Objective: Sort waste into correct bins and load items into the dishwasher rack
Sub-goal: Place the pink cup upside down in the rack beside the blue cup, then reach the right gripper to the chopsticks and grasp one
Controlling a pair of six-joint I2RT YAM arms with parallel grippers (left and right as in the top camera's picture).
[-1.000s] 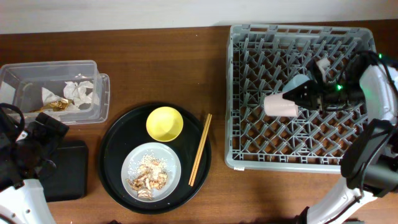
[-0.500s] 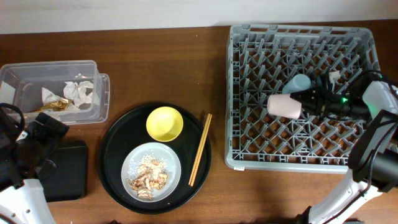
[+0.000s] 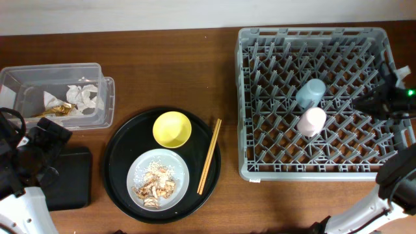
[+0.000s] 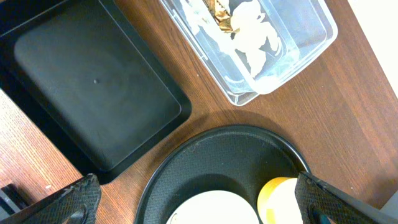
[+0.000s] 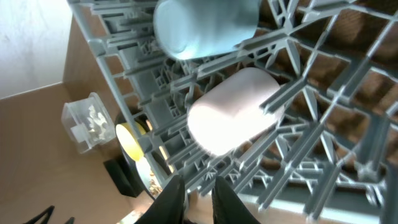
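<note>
The pink plastic cup and light blue cup sit in the grey grid dishwasher rack, while the small yellow bowl, scrap-strewn grey-white plate and wooden chopsticks await loading, with the right gripper barely parted and empty and the left gripper spread wide.

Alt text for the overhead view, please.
A grey dishwasher rack on the right holds a pink cup and a light blue cup, with the right gripper apart from them at the rack's right edge. Left of it, a round black tray carries a yellow bowl, a plate of food scraps and chopsticks; a clear tub holds napkins.
</note>
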